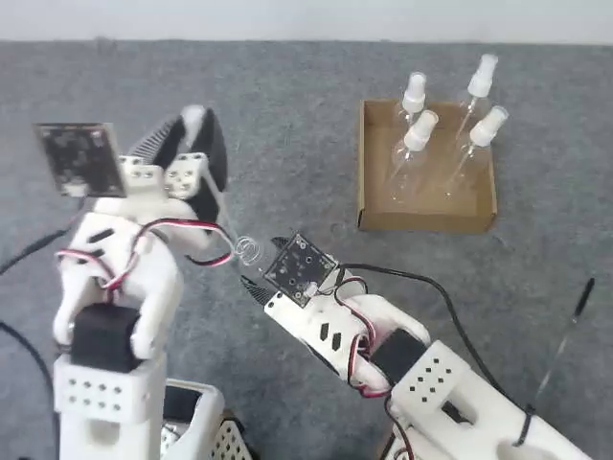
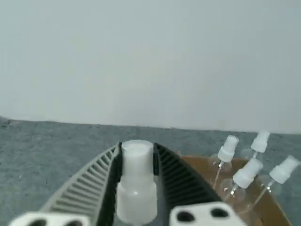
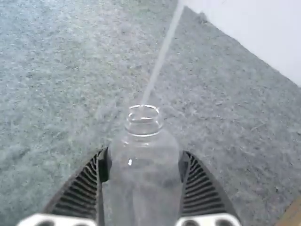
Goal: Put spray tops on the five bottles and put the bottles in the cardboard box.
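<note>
Counting four capped bottles (image 1: 419, 134) standing inside cardboard box (image 1: 428, 222), sitting toward far edge of surface (image 1: 287, 115), right-hand side. Judging four of five as done.

Working on the fifth now. Clenching fingers of right gripper (image 3: 143, 160) around body of open-necked bottle (image 3: 143, 176), raised over middle of surface, mouth tipped toward left arm. Pinching last spray top (image 2: 136, 181) between fingers of left gripper (image 2: 136, 150), shut tight on its sides, head pointing toward far edge. Trailing thin dip tube (image 3: 162, 52) from spray top down to bottle mouth; reaching rim, though failing to tell whether tip is already inside neck.

Estimating what is remaining: feeding tube fully in, seating and fastening spray top, then carrying bottle across to box, with room seemingly left along the near wall.

Comparing views:
- Taking from right wrist view the bare neck, the rim and the tube's line of approach, far plainer than from above.
- Taking from left wrist view the hold on spray top, with box and four white heads beyond, toward far right corner.
- Taking from high view the overall layout: both arms meeting mid-surface, box well apart from them.
</note>
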You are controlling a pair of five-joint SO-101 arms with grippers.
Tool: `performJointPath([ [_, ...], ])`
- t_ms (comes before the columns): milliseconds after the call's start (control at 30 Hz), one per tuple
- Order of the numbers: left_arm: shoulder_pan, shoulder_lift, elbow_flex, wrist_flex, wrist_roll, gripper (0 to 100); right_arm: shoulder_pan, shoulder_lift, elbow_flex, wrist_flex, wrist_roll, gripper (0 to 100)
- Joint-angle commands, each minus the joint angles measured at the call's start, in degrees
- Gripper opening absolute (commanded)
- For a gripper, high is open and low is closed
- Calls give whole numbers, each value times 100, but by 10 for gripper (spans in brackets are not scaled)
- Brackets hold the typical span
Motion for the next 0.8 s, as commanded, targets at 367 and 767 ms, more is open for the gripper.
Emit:
performJointPath([
  [367,431,-132,365,905,-290,11,330,-242,308,-708,-281,6],
  [767,738,-132,1200,976,-791,11,382,-268,519,-1262,-1196,6],
])
